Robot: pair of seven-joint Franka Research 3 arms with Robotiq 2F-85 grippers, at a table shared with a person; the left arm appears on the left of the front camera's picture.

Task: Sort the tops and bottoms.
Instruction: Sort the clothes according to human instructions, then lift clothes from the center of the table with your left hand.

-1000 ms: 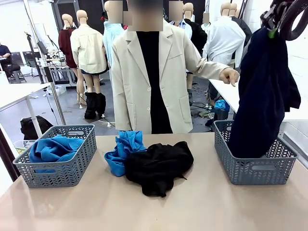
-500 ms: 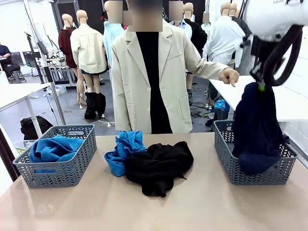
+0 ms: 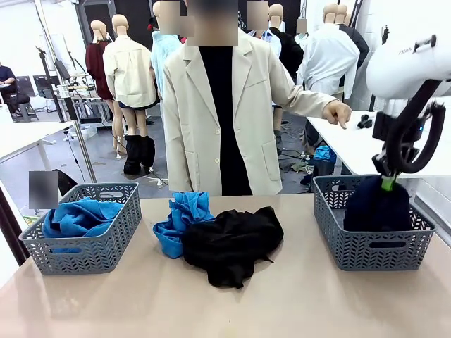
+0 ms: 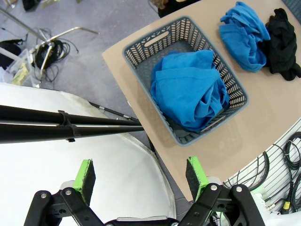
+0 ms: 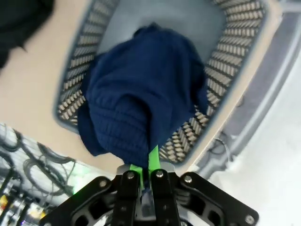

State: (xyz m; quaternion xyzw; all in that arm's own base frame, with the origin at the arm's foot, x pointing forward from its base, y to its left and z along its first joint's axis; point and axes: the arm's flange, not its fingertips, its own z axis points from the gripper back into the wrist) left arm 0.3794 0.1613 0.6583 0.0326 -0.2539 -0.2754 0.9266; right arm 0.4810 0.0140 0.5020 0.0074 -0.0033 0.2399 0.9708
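Grey floor, a white table each side, perhaps a bright window far left

Illumination is bright, even and diffuse from overhead. Shadows on the surface are soft and faint. Front view: sharp. Right wrist view: blurred. Both wrist views bend lines at the edges.

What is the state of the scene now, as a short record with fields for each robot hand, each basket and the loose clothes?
right hand: shut on navy garment, over right basket
navy garment: mostly inside right basket, top pinched
left hand: open, holding nothing, high up
left basket: holds crumpled blue garment
table middle: loose blue garment and black garment, touching, not yet sorted
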